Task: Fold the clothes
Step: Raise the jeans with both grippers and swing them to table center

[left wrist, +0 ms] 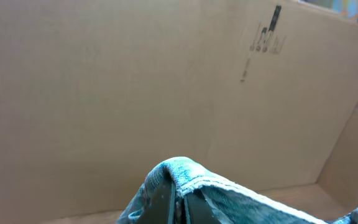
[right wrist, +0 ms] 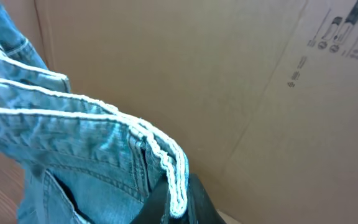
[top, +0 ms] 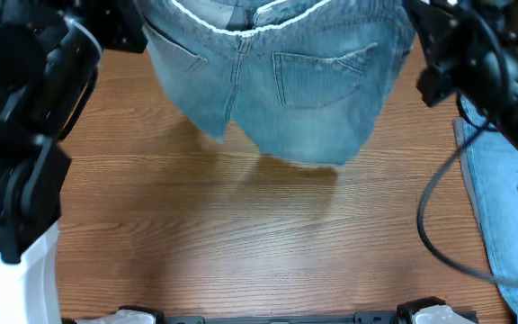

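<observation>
Shorts (top: 277, 90) held up over the far side of the bench (top: 241, 243), pocket face toward the overhead view. Frayed whitish edge uppermost, pinched tight by the left fingers (left wrist: 197, 211) and right fingers (right wrist: 201, 208). Rounded lower edge hangs toward the bench; contact unclear. Long axis runs left–right. Progress, by my estimate: no fold laid yet, all folding remains.
</observation>
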### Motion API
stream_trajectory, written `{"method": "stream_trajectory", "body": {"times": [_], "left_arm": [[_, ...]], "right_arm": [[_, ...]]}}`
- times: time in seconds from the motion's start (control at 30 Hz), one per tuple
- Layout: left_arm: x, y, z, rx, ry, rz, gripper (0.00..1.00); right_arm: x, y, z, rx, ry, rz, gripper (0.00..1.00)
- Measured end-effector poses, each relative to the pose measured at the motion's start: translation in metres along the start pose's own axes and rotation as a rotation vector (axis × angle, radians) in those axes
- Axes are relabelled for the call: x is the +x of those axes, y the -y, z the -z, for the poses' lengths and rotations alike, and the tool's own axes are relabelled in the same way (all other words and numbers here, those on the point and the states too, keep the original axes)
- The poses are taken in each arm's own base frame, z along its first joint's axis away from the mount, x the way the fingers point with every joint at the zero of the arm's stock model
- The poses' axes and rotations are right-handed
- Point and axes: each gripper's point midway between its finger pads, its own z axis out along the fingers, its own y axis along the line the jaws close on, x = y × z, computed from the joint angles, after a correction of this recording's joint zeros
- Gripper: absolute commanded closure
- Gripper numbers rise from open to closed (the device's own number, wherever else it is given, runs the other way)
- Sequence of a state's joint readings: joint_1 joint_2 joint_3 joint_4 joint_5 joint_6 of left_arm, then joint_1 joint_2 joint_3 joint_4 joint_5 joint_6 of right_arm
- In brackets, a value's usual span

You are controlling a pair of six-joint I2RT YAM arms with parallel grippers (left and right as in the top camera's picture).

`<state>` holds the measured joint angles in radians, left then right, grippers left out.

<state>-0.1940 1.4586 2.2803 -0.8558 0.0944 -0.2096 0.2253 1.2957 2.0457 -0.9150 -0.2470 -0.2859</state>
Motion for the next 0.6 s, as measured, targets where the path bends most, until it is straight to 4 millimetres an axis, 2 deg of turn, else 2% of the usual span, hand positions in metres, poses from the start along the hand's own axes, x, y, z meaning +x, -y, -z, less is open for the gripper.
{"method": "stream_trajectory", "body": {"times": [0.17,0.2,0.27,0.47,0.53,0.6], "left_arm": [[-0.001,0.006,0.033,0.012,-0.012,0.124,0.96],[0.003,0.009,0.045,0.02,-0.032,0.159,0.96],[0.006,0.013,0.065,0.032,-0.05,0.19,0.96],[0.02,0.017,0.096,0.037,-0.106,0.229,0.96],[0.023,0.018,0.098,0.043,-0.12,0.236,0.96],[0.025,0.017,0.088,0.039,-0.132,0.244,0.96]], "right_arm": [[-0.026,-0.01,0.052,0.004,0.071,-0.082,0.96],[-0.031,-0.014,0.069,0.002,0.088,-0.102,0.96],[-0.033,-0.019,0.083,-0.004,0.09,-0.132,0.96],[-0.008,-0.03,0.086,-0.048,-0.029,-0.263,0.96],[-0.006,-0.032,0.087,-0.056,-0.037,-0.28,0.96],[-0.006,-0.031,0.083,-0.056,-0.043,-0.285,0.96]]}}
